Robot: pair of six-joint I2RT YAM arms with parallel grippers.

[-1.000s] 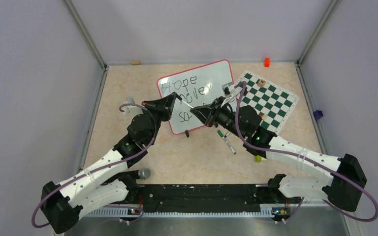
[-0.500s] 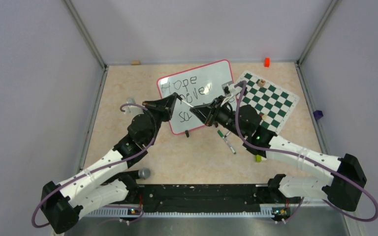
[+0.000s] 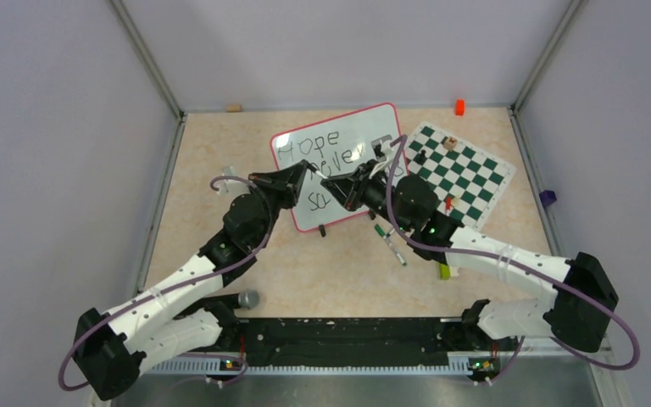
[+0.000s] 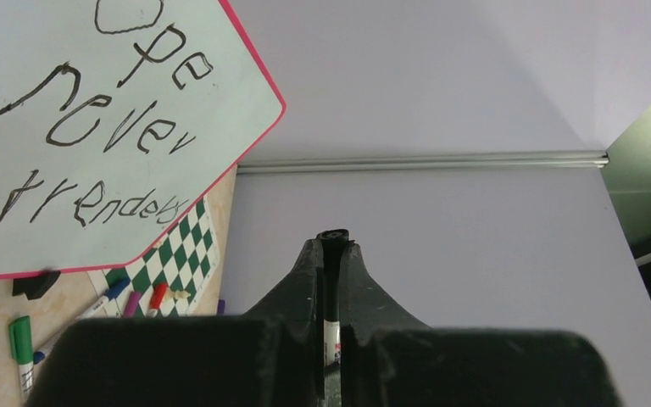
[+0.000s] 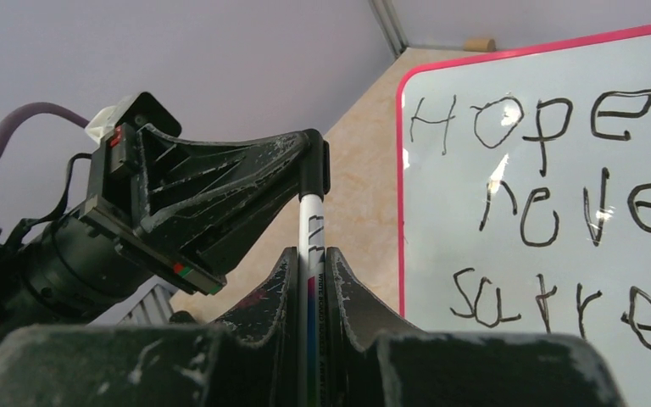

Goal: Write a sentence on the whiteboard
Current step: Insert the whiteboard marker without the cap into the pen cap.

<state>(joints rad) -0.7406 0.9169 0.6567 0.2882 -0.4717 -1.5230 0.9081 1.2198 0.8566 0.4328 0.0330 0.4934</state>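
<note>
The whiteboard point(image 3: 366, 125), white with a pink rim, stands upright on the table behind both grippers. The sentence point(image 3: 320, 153) is in dark marker; it reads "Hope never surre…" in the right wrist view point(image 5: 551, 203) and "…ope never …rrenders" in the left wrist view point(image 4: 106, 127). My left gripper point(image 3: 304, 170) is shut on the black cap end point(image 4: 332, 254) of a whiteboard marker point(image 3: 315, 175). My right gripper point(image 3: 329, 183) is shut on the same marker's white barrel point(image 5: 309, 242). The two grippers face tip to tip in front of the board's left part, hiding some lettering.
A green-and-white chess mat point(image 3: 475, 182) with small pieces lies right of the board. Loose markers point(image 3: 390, 242) lie in front of it. A yellow block point(image 3: 445, 271), an orange block point(image 3: 459, 107), a cork point(image 3: 234, 108) and a grey knob point(image 3: 248, 298) are scattered around.
My right gripper has moved left and back toward the left gripper, so the stretch of marker between them is shorter. The left gripper has barely moved.
</note>
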